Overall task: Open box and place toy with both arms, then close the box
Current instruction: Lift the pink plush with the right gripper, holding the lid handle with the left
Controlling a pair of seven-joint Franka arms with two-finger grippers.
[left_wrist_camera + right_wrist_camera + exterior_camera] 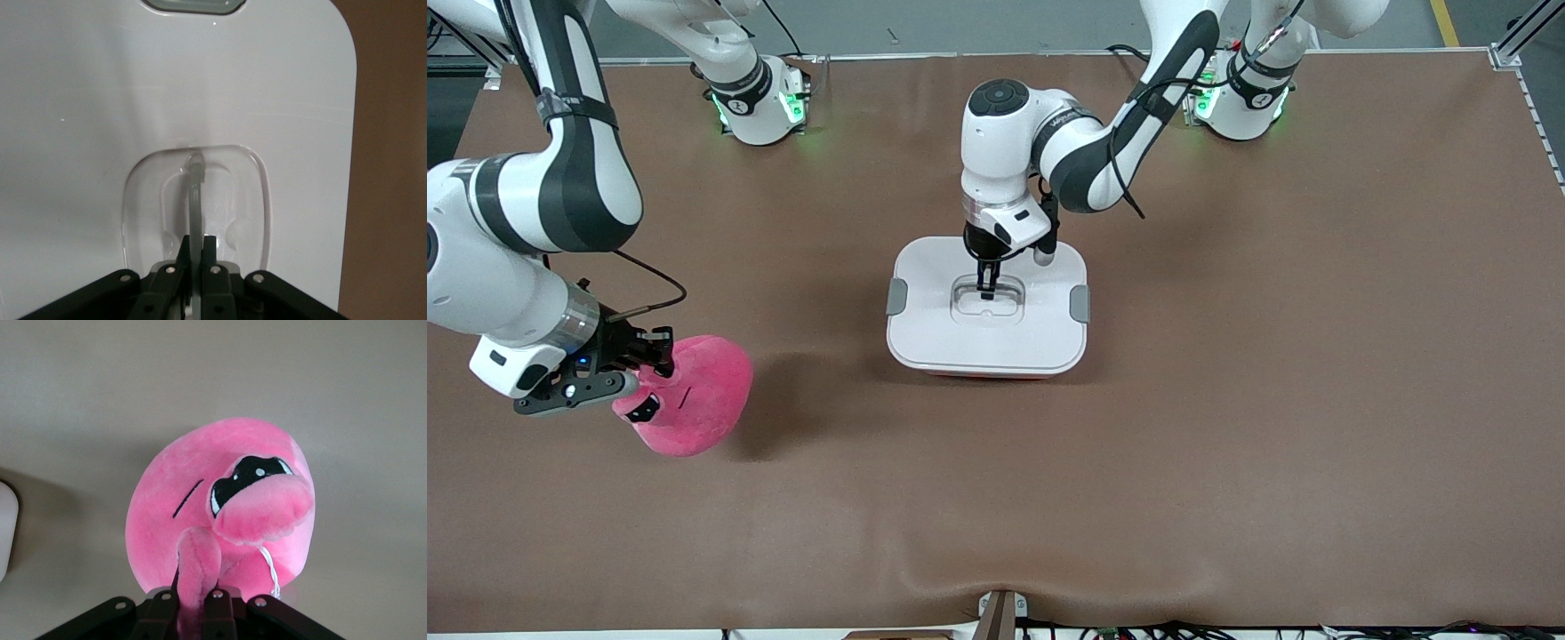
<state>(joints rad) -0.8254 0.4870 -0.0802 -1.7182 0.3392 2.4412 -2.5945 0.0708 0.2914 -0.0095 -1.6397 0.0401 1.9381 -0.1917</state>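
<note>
Box point(989, 311) sits closed mid-counter, its white lid point(200, 87) clipped by grey side clips point(896, 297). Directly over its middle, the left claw point(987, 289) is pressed together on the clear handle point(195, 200) in the lid's recess. Toward the right arm's end, the right claw point(645, 356) pinches a pink flap of the plush toy point(689, 396), held up over the brown counter point(1227, 400), which casts a shadow beside it. Grey floor shows past the counter's edge by the arm bases.
</note>
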